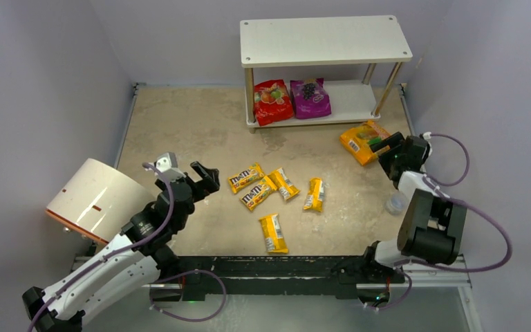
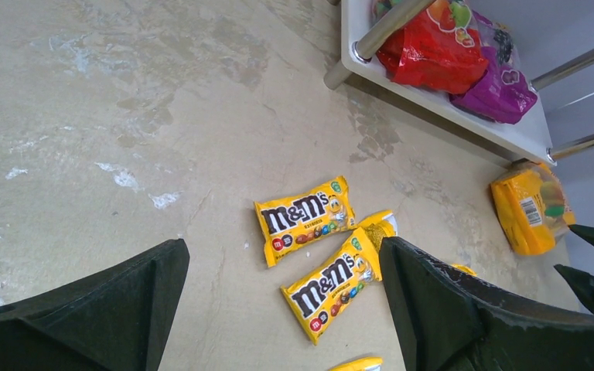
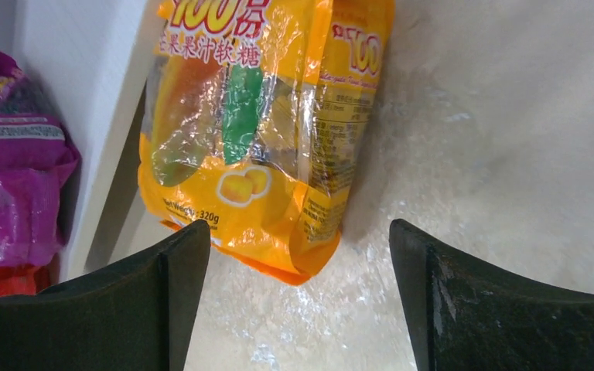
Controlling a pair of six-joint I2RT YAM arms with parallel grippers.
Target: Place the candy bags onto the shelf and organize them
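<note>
Step in hand: pickup of the last large pouch. The glossy red pouch [image 1: 272,102] and glossy purple pouch [image 1: 310,97] lie side by side on the lower board of the white two-tier shelf [image 1: 325,40]. The glossy orange pouch [image 3: 247,131] lies on the beige table [image 1: 180,124], against the shelf's right end.

The right gripper [image 3: 294,232] hangs just short of the orange pouch, jaws spread, gripping nothing. The left gripper [image 2: 280,243] is likewise spread wide and empty, aimed at the five small yellow M&M's packets [image 1: 258,194] scattered mid-table.

Next move, as judged: bring the right jaws astride the pouch's near edge, then pinch.

Clearances: the lower board is bare to the right of the purple pouch, but a shelf leg stands by the entry. The right wall is near. The top board is bare.
</note>
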